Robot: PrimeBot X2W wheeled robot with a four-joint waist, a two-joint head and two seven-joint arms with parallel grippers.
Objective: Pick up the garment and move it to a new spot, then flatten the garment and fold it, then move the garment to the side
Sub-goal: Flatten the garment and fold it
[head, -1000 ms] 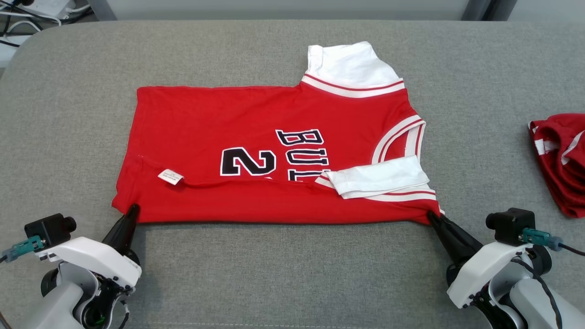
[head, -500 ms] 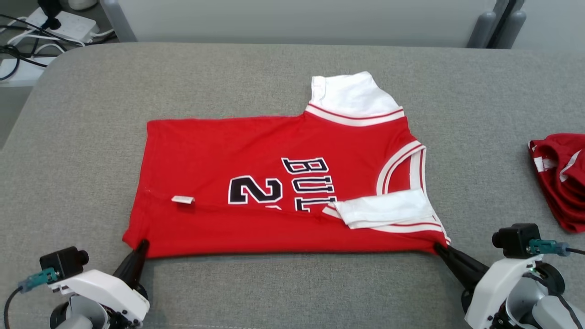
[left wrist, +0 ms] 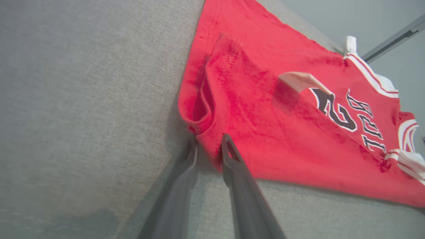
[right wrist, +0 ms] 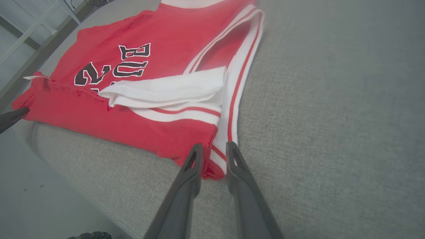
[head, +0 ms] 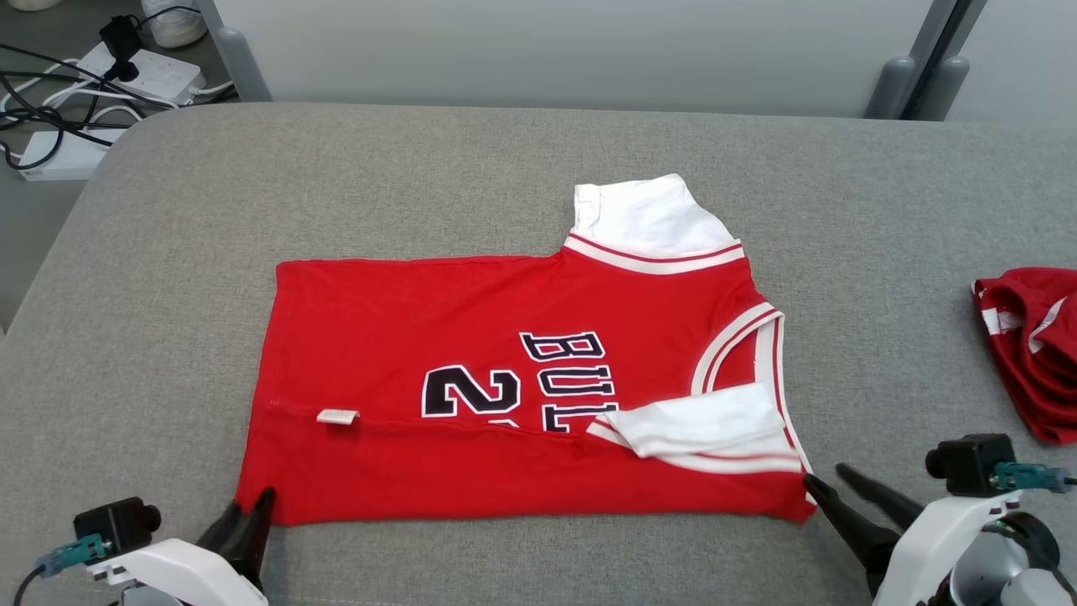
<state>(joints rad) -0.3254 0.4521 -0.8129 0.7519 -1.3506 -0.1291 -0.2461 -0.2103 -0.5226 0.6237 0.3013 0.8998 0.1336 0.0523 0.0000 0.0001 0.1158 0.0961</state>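
A garment (head: 471, 370) lies flat in the middle of the desk (head: 421, 168), neck end right, hem left. Its far sleeve (head: 644, 215) sticks out beyond the far edge; its near sleeve (head: 698, 425) is folded on top at the right end. My left hand (head: 266, 495) sits at the garment's near left corner, my right hand (head: 824, 474) at its near right corner. A second garment (head: 1031, 353) lies bunched at the desk's right edge, well apart. A power strip (head: 160, 71) lies on the floor (head: 25, 244) past the far left corner.

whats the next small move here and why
Probably draw both grippers straight back off the jersey. Its near strip is already folded over and lies flat, and the left gripper and right gripper stand parted at the near corners, so retreating shouldn't drag it.
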